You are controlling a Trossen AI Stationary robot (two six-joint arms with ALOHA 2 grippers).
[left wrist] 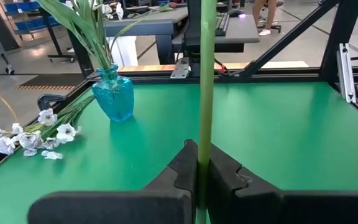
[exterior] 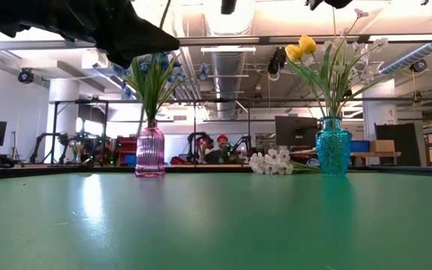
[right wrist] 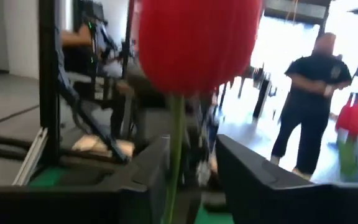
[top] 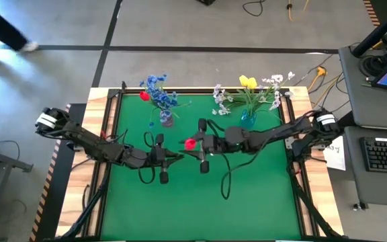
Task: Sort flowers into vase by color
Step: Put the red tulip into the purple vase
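Above the middle of the green surface [top: 200, 195], the two end effectors meet tip to tip with a red tulip [top: 190, 143] between them. Its long axis runs upright, bloom at the top. The left end effector [top: 175, 157] is pinched shut on the tulip's green stem [left wrist: 205, 93]; in the left wrist view the stem rises straight up from between the closed fingers [left wrist: 179, 171], across the line of the arm. The right end effector [top: 197, 149] stands slightly parted around the same stem just under the bloom; in its wrist view the stem passes through the gap beside one finger [right wrist: 253, 171], and whether it touches that finger cannot be told. The red head fills the space just above the right fingertips.

Farther back, near the far edge, a pink vase [exterior: 150, 151] toward the far left corner holds upright blue flowers [top: 158, 91] and another red tulip [top: 144, 96]. A teal vase [exterior: 333, 146] toward the far right corner holds yellow tulips [top: 248, 82] and white sprays [top: 275, 86]. A loose white spray [exterior: 272, 162] lies flat just beside the teal vase, blossoms toward the pink vase.

The low view shows both vases standing upright, but not the held tulip; the high view and both wrist views show the handover. A person [right wrist: 309, 93] stands in the room beyond.
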